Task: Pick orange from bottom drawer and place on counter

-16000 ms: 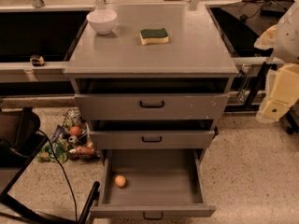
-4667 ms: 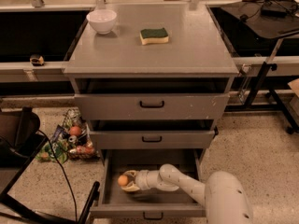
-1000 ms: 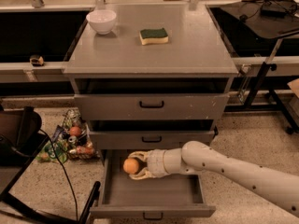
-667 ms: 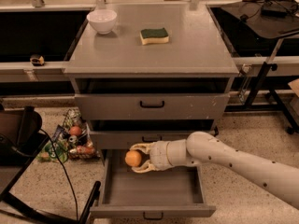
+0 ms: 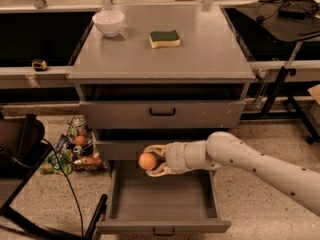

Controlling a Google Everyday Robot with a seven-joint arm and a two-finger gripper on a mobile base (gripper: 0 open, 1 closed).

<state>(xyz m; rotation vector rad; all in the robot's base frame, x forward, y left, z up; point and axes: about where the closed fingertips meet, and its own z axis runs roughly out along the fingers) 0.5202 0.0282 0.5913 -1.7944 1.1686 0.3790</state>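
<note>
Holding the orange point(image 5: 147, 161) in the hand point(image 5: 151, 161): two pale fingers point(image 5: 154, 149) pinch it, one above and one below. Fruit sits at the tip of the hand, most of it visible on the left side.

Position: orange is in the air, over the rear left part of the open bottom drawer point(image 5: 165, 199), clear of the drawer floor. It hangs level with the front of the middle drawer point(image 5: 117, 149) and overlaps that front in this view; whether it touches is not clear.

Arm point(image 5: 260, 169) comes in from the lower right edge, white with small dark dots, and runs left and slightly up to the wrist. Wrist and hand lie roughly horizontal, pointing left.

Bottom drawer is pulled far out, nothing lying on its grey floor, small black handle point(image 5: 163, 231) on its front at the bottom of the view. Top drawer point(image 5: 162, 115) has a dark gap above its front, as does the middle one.

Table point(image 5: 200, 49) carries a white bowl point(image 5: 109, 22) at the rear left and a sponge point(image 5: 164, 38), green face up, yellow below, near the middle. Both well apart from the hand.

Floor left of the cabinet: a basket point(image 5: 75, 151) of colourful clutter, a black cable point(image 5: 67, 184) running across the speckled floor, and a dark chair-like shape point(image 5: 20, 139) at the left edge.
</note>
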